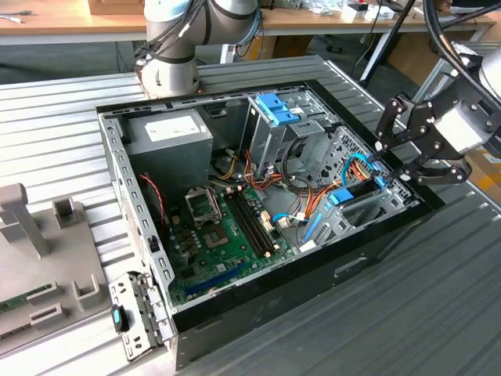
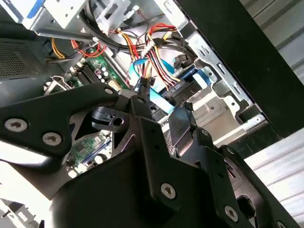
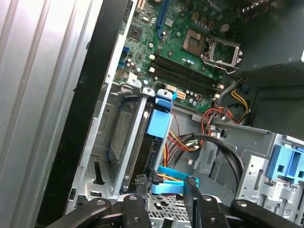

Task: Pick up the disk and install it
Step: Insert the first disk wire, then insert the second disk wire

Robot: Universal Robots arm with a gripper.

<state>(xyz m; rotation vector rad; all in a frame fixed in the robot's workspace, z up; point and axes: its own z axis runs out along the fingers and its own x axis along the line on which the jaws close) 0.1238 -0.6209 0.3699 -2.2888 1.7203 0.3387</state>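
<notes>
The disk [image 3: 124,142] sits upright in its bay inside the computer case [image 1: 258,309], the hand [image 1: 429,166] just above, fingers apart.

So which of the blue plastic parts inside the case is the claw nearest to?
The blue frame of the disk, standing on edge in the bay at the case's exterior-view right corner, directly under the claw. The blue latch sits farther away atop the metal cage.

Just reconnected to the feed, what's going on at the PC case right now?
The arm's gripper is at the edge of the open computer case on the exterior view's right, right above the drive bay. The disk, with its blue frame, already sits upright in that bay, as the first wrist view shows. The black fingers reach down by the blue cable connector at the disk's end. The blue-latched metal cage stands further inside the case.
</notes>
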